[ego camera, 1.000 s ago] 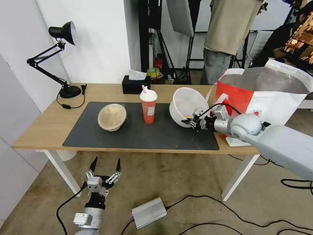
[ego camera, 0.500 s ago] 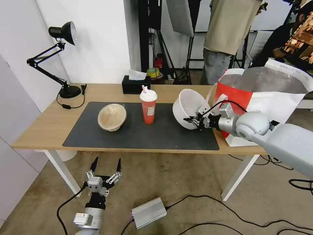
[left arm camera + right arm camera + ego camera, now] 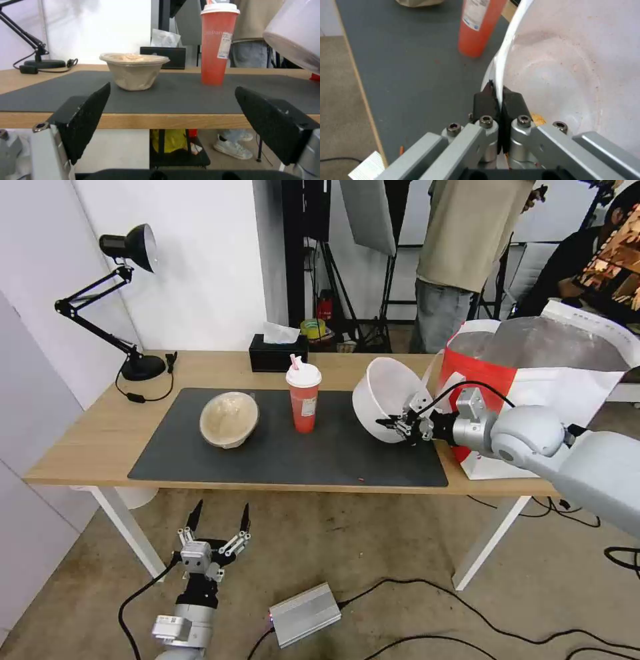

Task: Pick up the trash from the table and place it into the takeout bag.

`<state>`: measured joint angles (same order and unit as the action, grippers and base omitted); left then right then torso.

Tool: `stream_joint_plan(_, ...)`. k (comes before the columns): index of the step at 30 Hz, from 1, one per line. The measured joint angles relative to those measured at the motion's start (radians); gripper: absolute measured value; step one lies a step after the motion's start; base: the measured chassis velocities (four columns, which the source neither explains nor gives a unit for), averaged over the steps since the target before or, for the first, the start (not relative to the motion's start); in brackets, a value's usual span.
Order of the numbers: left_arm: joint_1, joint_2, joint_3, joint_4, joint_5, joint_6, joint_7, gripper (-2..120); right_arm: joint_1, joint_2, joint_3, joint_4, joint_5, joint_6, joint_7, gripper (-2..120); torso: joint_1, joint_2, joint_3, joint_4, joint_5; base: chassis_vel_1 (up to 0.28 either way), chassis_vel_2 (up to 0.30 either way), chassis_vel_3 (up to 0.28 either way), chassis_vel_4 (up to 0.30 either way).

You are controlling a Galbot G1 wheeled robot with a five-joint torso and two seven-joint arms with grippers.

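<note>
My right gripper (image 3: 393, 425) (image 3: 499, 96) is shut on the rim of the large white bowl (image 3: 387, 392) (image 3: 570, 65), which hangs tilted above the dark mat's right end, beside the takeout bag (image 3: 540, 380). Orange scraps lie inside the bowl by my fingers. The red drink cup (image 3: 304, 399) (image 3: 216, 45) (image 3: 478, 27) stands upright at the mat's middle. The beige lidded bowl (image 3: 229, 419) (image 3: 135, 71) sits left of it. My left gripper (image 3: 217, 527) (image 3: 173, 125) is open in front of the table's front edge, at about table-top height.
A black tissue box (image 3: 277, 352) and a black desk lamp (image 3: 127, 300) stand at the back of the wooden table (image 3: 100, 433). A person stands behind the bag. Cables and a silver box (image 3: 305, 613) lie on the floor.
My right gripper has lifted the white bowl slightly and carried it toward the bag, tilting it further over. The left arm has stayed where it was.
</note>
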<state>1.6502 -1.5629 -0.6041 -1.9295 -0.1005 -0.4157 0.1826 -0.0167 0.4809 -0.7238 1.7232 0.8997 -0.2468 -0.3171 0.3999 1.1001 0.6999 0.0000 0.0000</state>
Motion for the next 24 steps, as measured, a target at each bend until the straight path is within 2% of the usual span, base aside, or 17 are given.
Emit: stream_joint_plan(24, 0.001, -0.006, 0.009, 0.010, 0.001, -0.009, 0.000, 100, 0.077, -0.053, -0.028, 0.166, -0.016, -0.011, -0.025, 0, 0.000, 0.000, 0.000, 0.0001, 0.0000, 0.000, 0.000, 0.000, 0.000)
